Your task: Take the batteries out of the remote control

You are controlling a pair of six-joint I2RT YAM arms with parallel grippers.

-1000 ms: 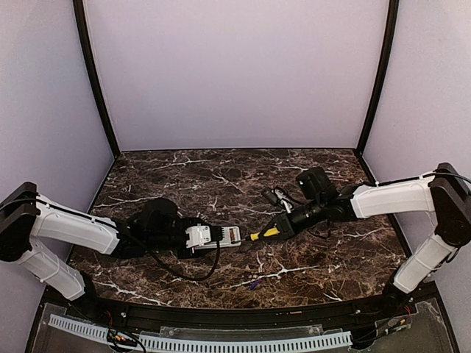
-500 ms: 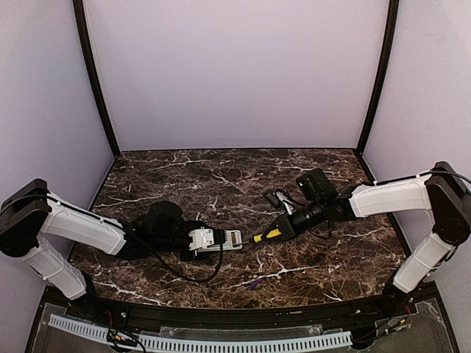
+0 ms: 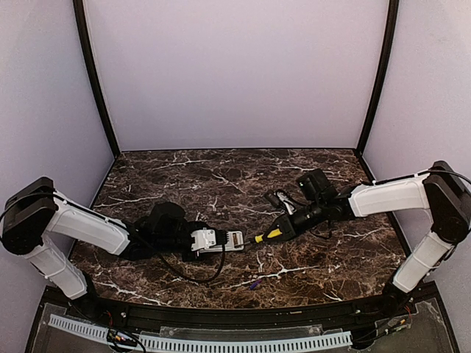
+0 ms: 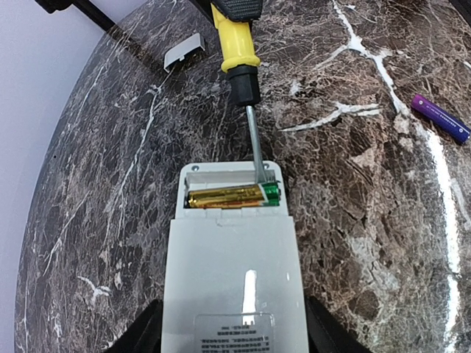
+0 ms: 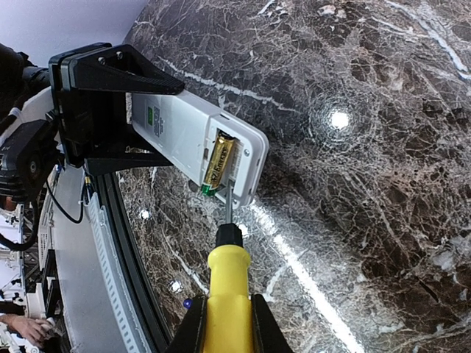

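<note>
Partly cropped, left gripper (image 4: 234, 334) clamps remote control (image 4: 232, 257) — right gripper (image 5: 228, 331) clamps screwdriver (image 5: 229, 279), tip hidden

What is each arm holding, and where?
The left end effector grips the remote control around its body; the right end effector grips the screwdriver by its yellow handle.

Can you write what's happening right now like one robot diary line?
left gripper: holding remote control, compartment open | right gripper: screwdriver tip at gold battery inside | purple battery: loose on table

A lab test booth: plain lilac walls (image 3: 235, 73); black frame posts (image 3: 96, 81); marble-look table (image 3: 221, 176) (cable tray (image 3: 221, 343) at near edge)
</note>
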